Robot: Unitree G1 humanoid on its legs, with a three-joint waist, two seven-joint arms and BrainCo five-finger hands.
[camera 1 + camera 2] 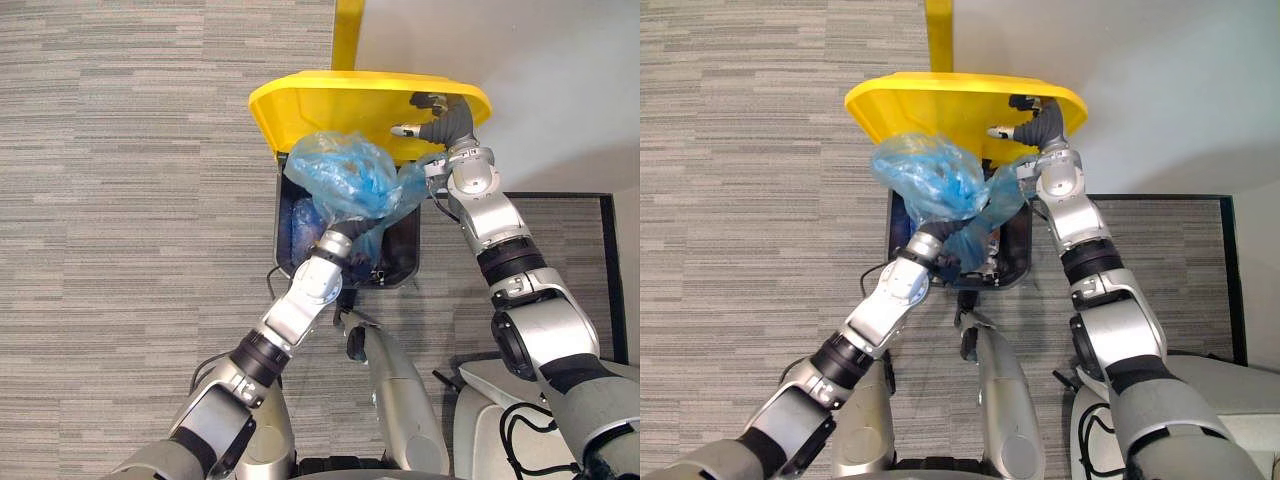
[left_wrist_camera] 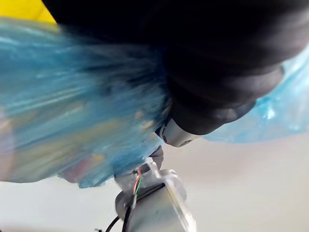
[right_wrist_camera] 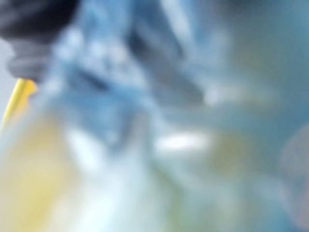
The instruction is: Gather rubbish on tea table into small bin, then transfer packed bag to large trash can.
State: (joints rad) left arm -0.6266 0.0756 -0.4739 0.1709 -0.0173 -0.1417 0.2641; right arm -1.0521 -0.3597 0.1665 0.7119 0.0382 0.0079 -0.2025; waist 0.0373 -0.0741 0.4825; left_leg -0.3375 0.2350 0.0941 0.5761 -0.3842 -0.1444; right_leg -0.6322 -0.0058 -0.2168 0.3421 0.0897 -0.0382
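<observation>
Now, left robot hand (image 1: pixel 341 246) at blue bag (image 1: pixel 343 176), grasp unclear, right robot hand (image 1: pixel 438 124) outstretched on lid (image 1: pixel 325 106).

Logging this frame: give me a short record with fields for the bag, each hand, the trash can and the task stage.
bag: blue bag, full, held above the open trash can, not yet dropped in
left hand: left hand beneath the bag at its gathered end; grip hidden
right hand: right hand against the raised yellow lid, propping it open
trash can: dark body, lid up, something blue already inside
stage: packed bag at the large can, release not yet done
</observation>
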